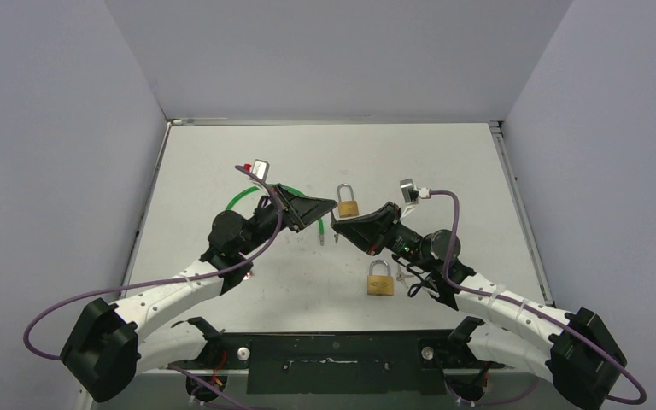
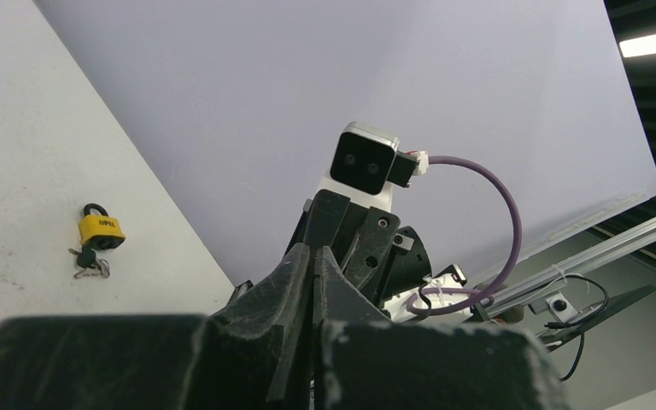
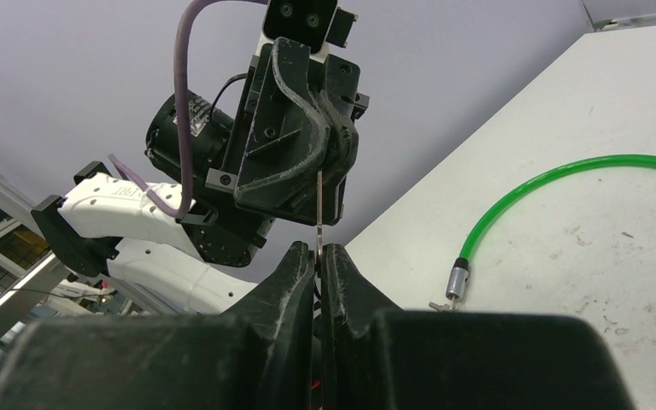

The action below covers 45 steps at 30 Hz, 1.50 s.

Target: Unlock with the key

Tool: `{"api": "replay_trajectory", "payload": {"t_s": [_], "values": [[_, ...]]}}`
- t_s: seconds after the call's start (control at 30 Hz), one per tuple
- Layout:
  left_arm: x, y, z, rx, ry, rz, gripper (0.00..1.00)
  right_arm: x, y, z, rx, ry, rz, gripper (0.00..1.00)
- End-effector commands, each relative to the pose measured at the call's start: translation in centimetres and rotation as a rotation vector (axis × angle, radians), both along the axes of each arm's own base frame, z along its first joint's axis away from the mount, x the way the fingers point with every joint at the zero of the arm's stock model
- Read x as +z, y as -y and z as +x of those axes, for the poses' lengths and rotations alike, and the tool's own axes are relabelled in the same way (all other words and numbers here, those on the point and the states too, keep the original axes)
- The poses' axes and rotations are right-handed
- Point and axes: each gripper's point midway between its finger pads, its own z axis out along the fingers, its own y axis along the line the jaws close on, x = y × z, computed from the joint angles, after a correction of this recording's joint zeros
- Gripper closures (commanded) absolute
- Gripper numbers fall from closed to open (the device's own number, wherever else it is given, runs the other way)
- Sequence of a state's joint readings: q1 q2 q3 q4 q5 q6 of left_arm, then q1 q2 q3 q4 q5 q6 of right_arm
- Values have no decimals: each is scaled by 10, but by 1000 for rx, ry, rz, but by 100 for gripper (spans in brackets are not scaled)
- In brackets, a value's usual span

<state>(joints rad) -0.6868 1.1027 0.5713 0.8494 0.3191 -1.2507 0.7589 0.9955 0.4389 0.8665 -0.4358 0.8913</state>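
My right gripper (image 1: pixel 335 225) is shut on a thin metal key (image 3: pixel 319 209), whose blade sticks up out of its fingertips in the right wrist view (image 3: pixel 319 249). The blade's far end reaches the tips of my left gripper (image 1: pixel 331 207), which faces it tip to tip above the table's middle. The left gripper (image 2: pixel 313 254) is shut; I cannot tell whether it pinches the key. A brass padlock (image 1: pixel 348 203) lies just behind the two grippers. A second brass padlock (image 1: pixel 380 280) lies near the right arm.
A green cable loop (image 1: pixel 241 202) lies under the left arm; its metal end (image 3: pixel 455 278) rests on the white table (image 1: pixel 444 171). A yellow padlock with keys (image 2: pixel 101 231) shows in the left wrist view. Grey walls enclose the table.
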Motion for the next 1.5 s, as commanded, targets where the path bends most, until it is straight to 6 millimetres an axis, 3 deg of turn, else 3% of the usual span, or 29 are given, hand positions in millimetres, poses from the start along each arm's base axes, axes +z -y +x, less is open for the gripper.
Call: {"api": "replay_trajectory", "payload": {"t_s": [0.0, 0.23, 0.37, 0.4, 0.5, 0.57, 1.07, 1.2, 1.27, 1.3, 1.47], "values": [[20, -5, -5, 10, 57, -55, 100, 35, 4, -2, -6, 82, 84, 100], [13, -9, -2, 41, 38, -36, 99, 33, 8, 3, -40, 72, 93, 100], [6, -11, 3, 76, 25, 3, 41, 31, 10, 3, -49, 67, 93, 100], [3, -10, 4, 82, 22, 21, 35, 30, 10, 4, -50, 64, 91, 100], [-3, -9, 5, 87, 27, 71, 32, 30, 10, 3, -46, 62, 93, 100], [-6, -6, 3, 67, 42, 88, 34, 30, 10, 4, -41, 58, 89, 100], [-10, 5, -6, -2, 146, 161, 100, 21, 3, 2, -1, 47, 30, 100], [-13, 6, -6, -6, 148, 166, 100, 23, 2, 1, 11, 42, 30, 100], [-13, 4, -6, 0, 150, 160, 100, 22, 3, 4, 0, 25, 23, 77], [-12, 4, -6, 2, 149, 158, 100, 21, 4, 5, -7, 18, 22, 71], [-11, 3, -6, 4, 144, 148, 100, 19, 6, 6, -18, 0, 40, 62]]}}
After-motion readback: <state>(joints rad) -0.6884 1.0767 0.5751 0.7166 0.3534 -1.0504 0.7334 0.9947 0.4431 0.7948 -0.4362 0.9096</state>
